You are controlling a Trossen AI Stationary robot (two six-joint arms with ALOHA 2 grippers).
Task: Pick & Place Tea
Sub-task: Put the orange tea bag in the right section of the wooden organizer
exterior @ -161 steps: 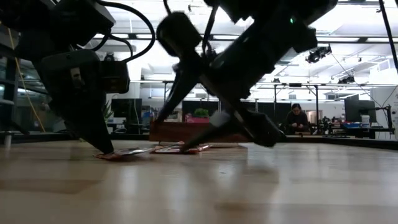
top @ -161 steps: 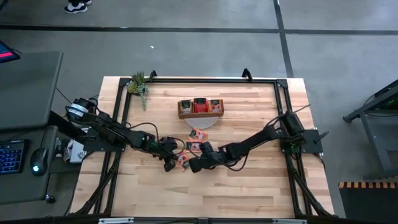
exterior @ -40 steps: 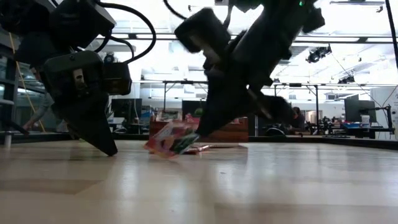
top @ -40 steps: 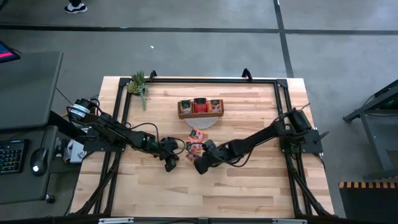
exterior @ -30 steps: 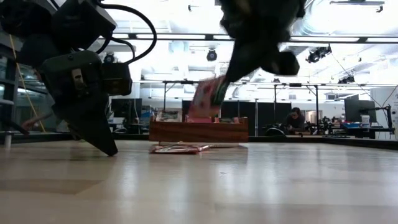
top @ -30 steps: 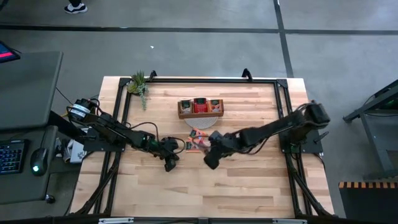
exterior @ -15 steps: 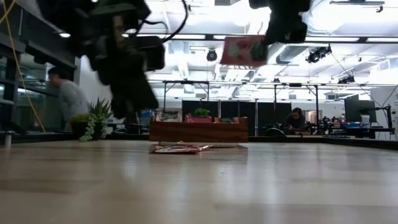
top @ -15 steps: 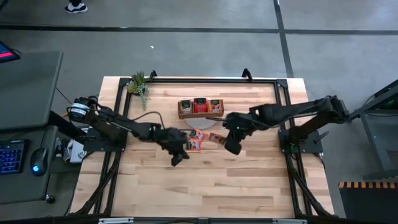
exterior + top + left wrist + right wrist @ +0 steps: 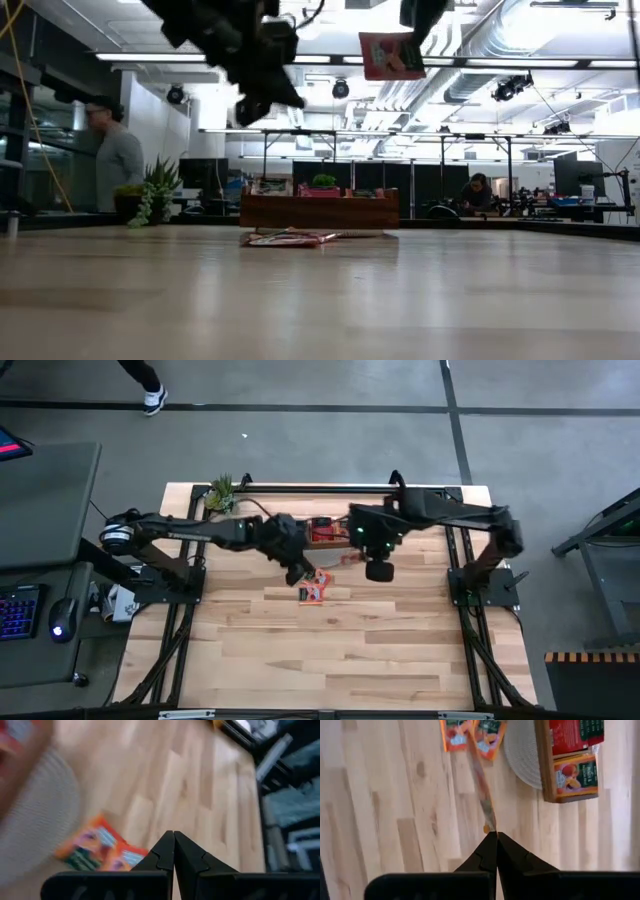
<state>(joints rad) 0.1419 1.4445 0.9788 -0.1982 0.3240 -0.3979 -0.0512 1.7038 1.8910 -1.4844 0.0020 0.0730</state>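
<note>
Pinching a thin red-and-orange tea sachet (image 9: 481,790) by its edge, the right gripper (image 9: 496,837) has its two dark fingers pressed fully together on it, and the sachet hangs edge-on past the fingertips. In the low view this same sachet (image 9: 391,55) shows its red face and pale label, held high in the air, well above the brown wooden three-compartment tray (image 9: 320,211). From above, the right gripper (image 9: 378,568) sits just beside the tray (image 9: 322,533), on its right-hand side and a little nearer the front of the table.

The left gripper (image 9: 173,840) is pinched together with nothing between its fingers. It hovers above the light wooden table (image 9: 340,650), just in front of the tray's left end, and in the low view it is lifted clear of the tabletop (image 9: 262,92).

Loose orange-red sachets (image 9: 314,586) lie flat on the table a short way in front of the tray, between the two grippers; the left wrist view shows them (image 9: 102,850) just beside a round pale grey woven mat (image 9: 35,820). The mat (image 9: 522,755) lies against the tray's front side, and the tray compartments hold more sachets (image 9: 575,772).

A small green potted plant (image 9: 222,491) stands well to the left of the tray, at the table's back corner.
</note>
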